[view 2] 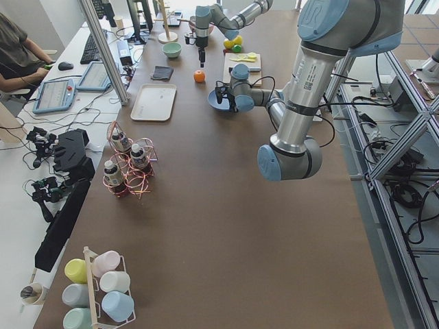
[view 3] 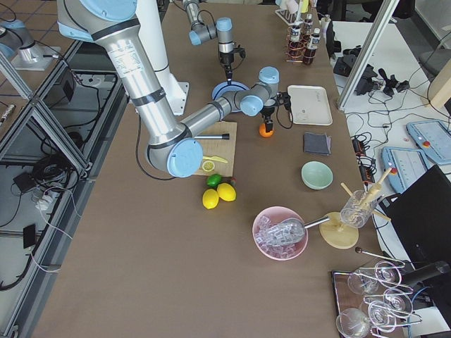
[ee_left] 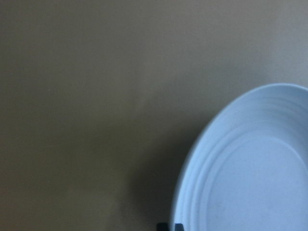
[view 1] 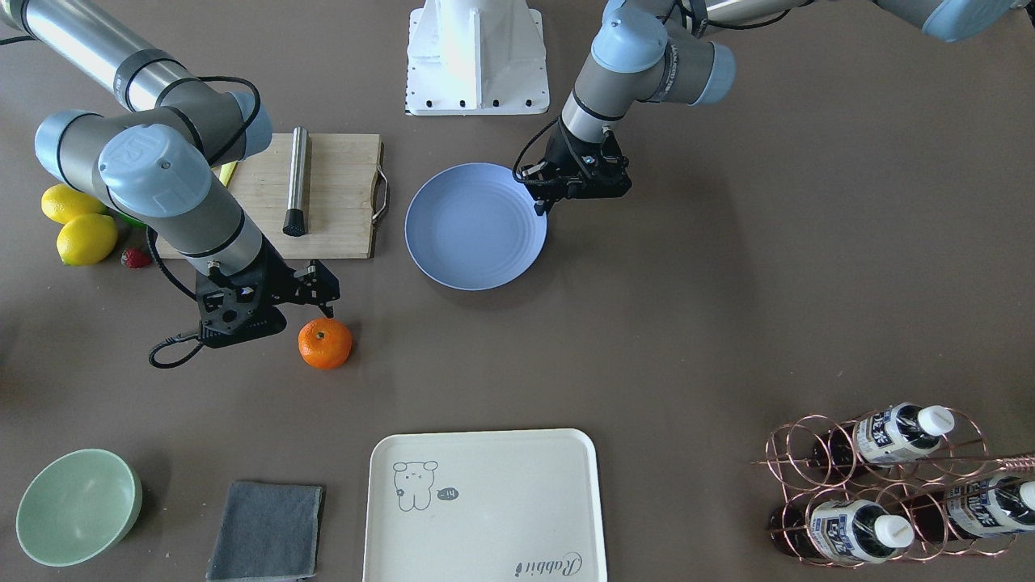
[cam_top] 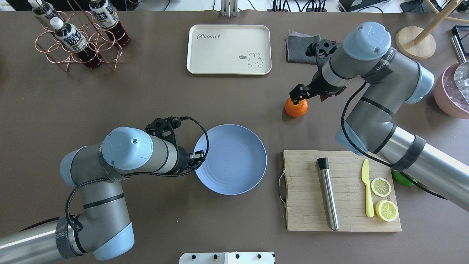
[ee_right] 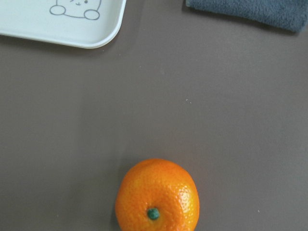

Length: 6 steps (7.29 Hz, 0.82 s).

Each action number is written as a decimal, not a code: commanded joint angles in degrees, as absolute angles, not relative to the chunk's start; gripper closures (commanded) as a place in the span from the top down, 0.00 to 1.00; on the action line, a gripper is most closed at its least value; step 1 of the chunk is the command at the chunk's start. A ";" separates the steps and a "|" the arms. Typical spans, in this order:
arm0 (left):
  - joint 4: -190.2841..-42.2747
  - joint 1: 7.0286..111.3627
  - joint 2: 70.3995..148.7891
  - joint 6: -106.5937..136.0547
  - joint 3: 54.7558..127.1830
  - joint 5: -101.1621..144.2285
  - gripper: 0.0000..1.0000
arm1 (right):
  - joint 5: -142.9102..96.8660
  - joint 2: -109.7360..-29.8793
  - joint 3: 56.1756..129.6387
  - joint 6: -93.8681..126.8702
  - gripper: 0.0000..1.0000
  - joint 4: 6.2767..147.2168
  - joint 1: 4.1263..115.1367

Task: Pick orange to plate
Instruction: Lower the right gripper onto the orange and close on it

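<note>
Orange (cam_top: 296, 107) sits on bare table, well apart from the plate (cam_top: 231, 164) — not picked yet. R gripper (cam_top: 298, 96) hangs just above it, fingers look spread, nothing in them. Its wrist view has the fruit low-centre, stem dot up. So the step in hand is approach / pre-grasp. Next move, as I judge it: drop straight down w/ a finger either side, close gently (round, may roll), lift, carry across to plate. L gripper (view 1: 542, 204) is at the plate's rim, tips closed on it, holding it.
</note>
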<state>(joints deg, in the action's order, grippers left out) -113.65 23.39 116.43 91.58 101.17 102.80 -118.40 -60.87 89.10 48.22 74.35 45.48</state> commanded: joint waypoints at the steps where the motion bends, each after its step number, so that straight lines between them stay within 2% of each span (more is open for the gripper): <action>1: -113.73 23.29 116.37 91.58 100.99 102.74 0.00 | -116.37 -59.68 86.75 48.60 1.00 73.04 44.30; 5: -113.73 23.29 116.19 91.58 101.16 102.74 0.01 | -115.31 -56.53 82.29 49.04 0.96 72.95 42.81; 6: -113.73 23.29 116.19 91.58 101.08 102.74 0.57 | -115.31 -56.51 82.27 49.04 0.80 72.95 42.89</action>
<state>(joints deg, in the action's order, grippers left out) -113.73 23.29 116.18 91.60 101.09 102.74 -115.38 -57.26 83.26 48.89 72.98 43.06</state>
